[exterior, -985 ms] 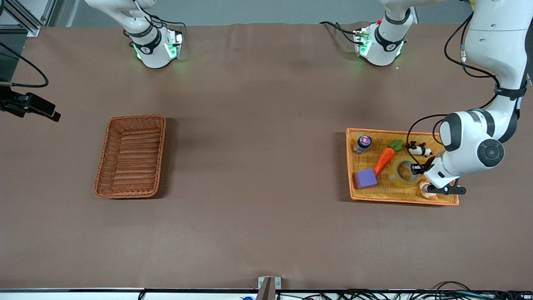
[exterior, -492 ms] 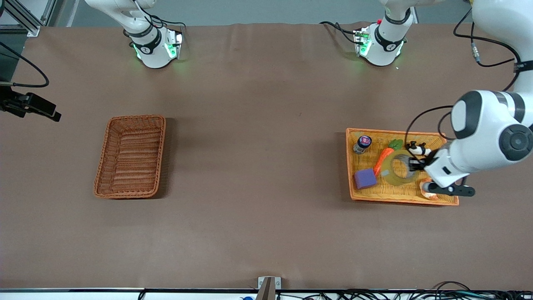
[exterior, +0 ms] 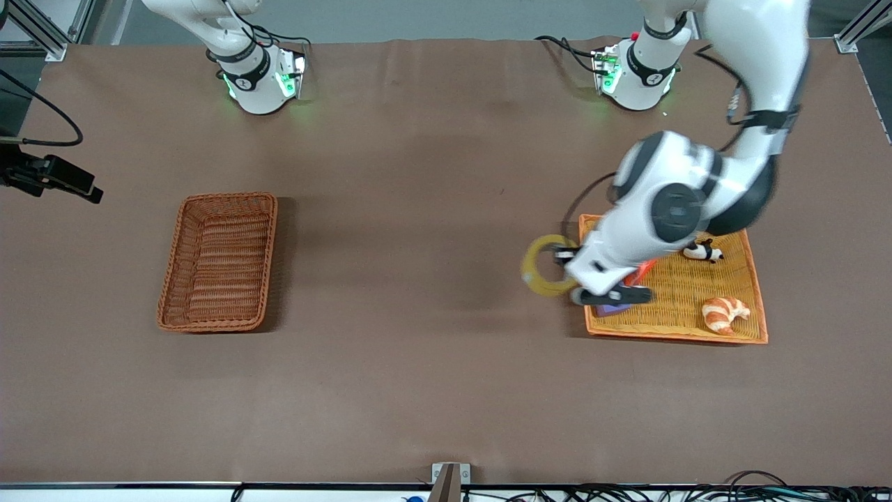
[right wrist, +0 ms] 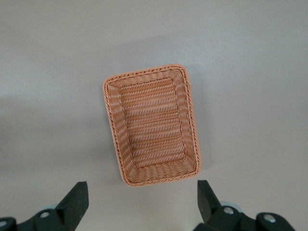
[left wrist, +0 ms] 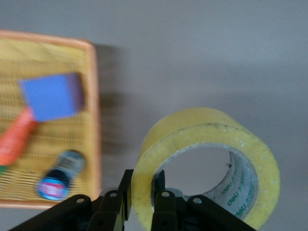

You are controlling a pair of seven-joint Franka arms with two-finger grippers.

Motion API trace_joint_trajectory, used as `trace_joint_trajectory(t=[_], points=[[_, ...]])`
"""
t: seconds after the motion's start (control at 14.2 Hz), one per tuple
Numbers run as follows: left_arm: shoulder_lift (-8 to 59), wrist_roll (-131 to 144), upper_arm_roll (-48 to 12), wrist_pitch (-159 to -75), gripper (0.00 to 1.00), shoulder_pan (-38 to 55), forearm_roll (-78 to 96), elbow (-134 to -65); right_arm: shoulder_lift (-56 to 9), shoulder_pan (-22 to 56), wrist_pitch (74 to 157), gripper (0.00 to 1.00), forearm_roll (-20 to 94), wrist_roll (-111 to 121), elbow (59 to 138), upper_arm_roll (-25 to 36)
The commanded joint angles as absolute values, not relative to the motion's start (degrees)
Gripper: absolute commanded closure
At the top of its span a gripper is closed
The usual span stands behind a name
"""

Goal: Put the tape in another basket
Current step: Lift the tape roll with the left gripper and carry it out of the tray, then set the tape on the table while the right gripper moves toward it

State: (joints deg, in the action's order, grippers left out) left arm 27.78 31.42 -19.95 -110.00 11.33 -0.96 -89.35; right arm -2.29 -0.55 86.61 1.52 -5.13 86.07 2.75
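My left gripper (exterior: 562, 265) is shut on the wall of the tape (exterior: 529, 269), a yellowish translucent roll, and holds it in the air over the bare table, just off the orange-rimmed tray's edge on the side toward the right arm's end. In the left wrist view the fingers (left wrist: 161, 190) pinch the tape (left wrist: 192, 126), one inside the core and one outside. The reddish-brown wicker basket (exterior: 219, 261) lies empty toward the right arm's end. My right gripper (right wrist: 142, 197) is open and empty, high over the basket (right wrist: 151, 125).
The orange-rimmed yellow tray (exterior: 697, 300) holds a croissant (exterior: 725, 314), a small panda figure (exterior: 702, 251), a purple cube (left wrist: 50, 96), a toy carrot (left wrist: 17, 137) and a small bottle (left wrist: 60, 175). Brown table (exterior: 418, 279) lies between tray and basket.
My left gripper has lifted the tape out of the tray and carried it toward the right arm's end, past the tray's edge. The croissant is now uncovered. The basket has not moved.
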Motion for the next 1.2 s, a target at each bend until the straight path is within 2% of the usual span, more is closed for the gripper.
trace_joint_trajectory(t=[0.0, 0.42, 0.63, 0.91, 0.98, 1.06, 1.13], points=[[34.3, 37.4, -19.8, -109.7, 1.00, 17.6, -1.8, -82.0, -1.8, -0.7, 86.5, 0.00, 1.3, -4.9, 86.1, 2.5], [43.3, 47.9, -18.5, -127.0, 0.97, 28.9, -2.0, -79.7, -1.9, -0.3, 86.7, 0.00, 1.3, -4.9, 86.4, 2.5], [48.0, 49.8, -15.8, -129.3, 0.87, 33.9, -1.9, -76.6, -1.9, -0.3, 86.7, 0.00, 1.3, -4.9, 86.3, 2.5], [50.3, 50.0, -12.0, -132.6, 0.70, 37.8, -1.9, -76.5, -1.9, -0.2, 86.7, 0.00, 1.3, -4.9, 86.4, 2.5], [50.3, 50.0, -12.0, -132.9, 0.56, 37.8, -1.9, -76.6, -2.0, -0.2, 86.7, 0.00, 1.3, -4.9, 86.5, 2.5], [50.3, 50.3, -12.0, -132.9, 0.03, 37.8, -1.9, -76.6, -2.0, -0.2, 86.7, 0.00, 1.3, -4.9, 86.5, 2.5], [50.0, 50.9, -12.0, -132.9, 0.00, 37.6, -1.9, -76.6, -2.1, -0.2, 86.8, 0.00, 1.4, -4.9, 86.6, 2.5]])
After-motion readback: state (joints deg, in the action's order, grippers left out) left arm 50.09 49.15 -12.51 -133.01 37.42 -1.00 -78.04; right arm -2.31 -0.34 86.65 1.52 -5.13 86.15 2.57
